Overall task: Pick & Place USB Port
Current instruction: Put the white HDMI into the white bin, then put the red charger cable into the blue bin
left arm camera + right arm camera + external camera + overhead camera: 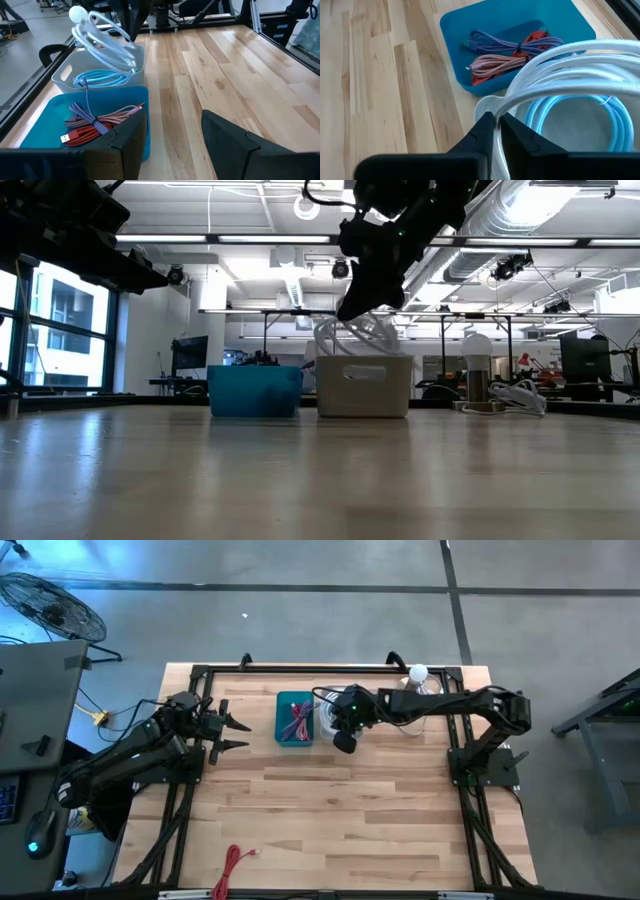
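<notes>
A: USB cable (570, 75), the white coiled one — where is it?
B: Above the white bin (75, 70), hanging from the right end effector (496, 131) with its loops drooping toward the bin's rim.
A: How is that end effector set?
B: Nearly closed; its two dark fingers (482, 132) pinch a strand of the white coil between them.
A: What lies in the white bin?
B: A light blue cable (100, 79), coiled on its floor.
A: And beside the white bin?
B: The blue bin (294, 720), a small gap away, holding a purple cable (512, 44), a pink cable (495, 64) and a red cable (82, 136).
A: The left end effector (232, 734)?
B: Released, fingers spread, empty, just past the blue bin on the side away from the white bin.
A: Anything else on the tabletop (330, 810)?
B: A red cable bundle (232, 868), well apart from the white bin at the tabletop's near edge.
</notes>
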You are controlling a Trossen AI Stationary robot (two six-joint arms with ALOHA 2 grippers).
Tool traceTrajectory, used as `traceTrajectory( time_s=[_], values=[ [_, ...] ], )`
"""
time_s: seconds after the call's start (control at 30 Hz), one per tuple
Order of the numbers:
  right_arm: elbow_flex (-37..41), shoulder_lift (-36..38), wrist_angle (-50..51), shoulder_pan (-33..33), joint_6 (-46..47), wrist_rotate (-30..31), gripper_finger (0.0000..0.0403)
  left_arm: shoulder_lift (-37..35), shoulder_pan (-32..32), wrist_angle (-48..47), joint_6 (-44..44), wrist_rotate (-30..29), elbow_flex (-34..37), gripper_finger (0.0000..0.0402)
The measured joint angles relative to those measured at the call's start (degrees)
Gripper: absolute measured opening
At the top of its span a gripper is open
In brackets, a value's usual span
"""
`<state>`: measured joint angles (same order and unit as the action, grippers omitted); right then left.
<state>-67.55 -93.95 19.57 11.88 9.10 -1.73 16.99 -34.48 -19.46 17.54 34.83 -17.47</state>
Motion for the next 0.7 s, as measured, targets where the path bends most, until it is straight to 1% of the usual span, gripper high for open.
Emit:
traceTrajectory(
  time_s=[0.1,0.23,0.3,0.43,0.53,0.7],
  values=[
    [0.0,-0.13,-0.13,0.0,0.85,0.26,0.0053,0.02,0.02,0.0,0.0,0.12,0.0,0.0185],
    [0.0,-0.13,-0.64,0.0,-0.24,-3.76,0.0089,0.02,0.0,0.0,0.0,0.19,0.0,0.0185],
    [0.0,-0.13,-1.41,-0.03,0.76,-4.1,0.01,0.01,0.0,0.0,0.0,0.2,0.0,0.0185],
    [0.0,-0.13,-2.11,-0.04,1.16,-4.29,0.0108,0.0,0.01,0.0,0.0,0.19,0.0,0.0185],
    [0.0,-0.13,-3.54,-0.39,1.36,-5.51,0.0109,0.01,0.02,0.0,0.0,0.53,0.0,0.0185],
    [0.0,1.75,-7.39,-1.85,1.29,-10.69,0.0109,0.01,0.02,0.0,-0.03,0.72,0.0,0.0185]
  ],
)
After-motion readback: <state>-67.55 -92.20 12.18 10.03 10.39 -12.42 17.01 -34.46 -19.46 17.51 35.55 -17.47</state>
